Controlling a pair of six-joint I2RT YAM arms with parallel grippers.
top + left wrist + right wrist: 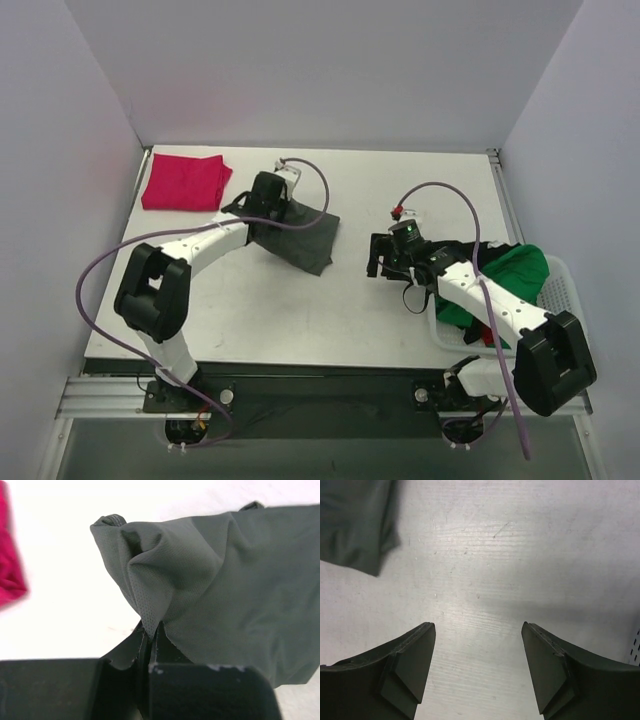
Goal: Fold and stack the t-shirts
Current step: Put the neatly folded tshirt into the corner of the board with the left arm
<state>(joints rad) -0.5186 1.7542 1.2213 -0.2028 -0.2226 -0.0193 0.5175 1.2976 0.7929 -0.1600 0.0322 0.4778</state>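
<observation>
- White table [350, 310] bears two tees, one each: grey-green shirt [235, 580], magenta shirt [185, 182]; green shirt [515, 270], black shirt [500, 247] in the white basket
- Left claw [150, 639] clenched on grey-green shirt's corner, cloth's long axis running rightward from it
- Right claw [478, 645] released, empty

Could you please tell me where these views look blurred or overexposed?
Left wrist: the white table blows out, the folded magenta-red cloth shirt is blurred, the dark grey-green cloth shirt sharp. Right wrist: table grain crisp, that grey-green shirt's corner soft. Top external: evenly lit, no glare.
</observation>
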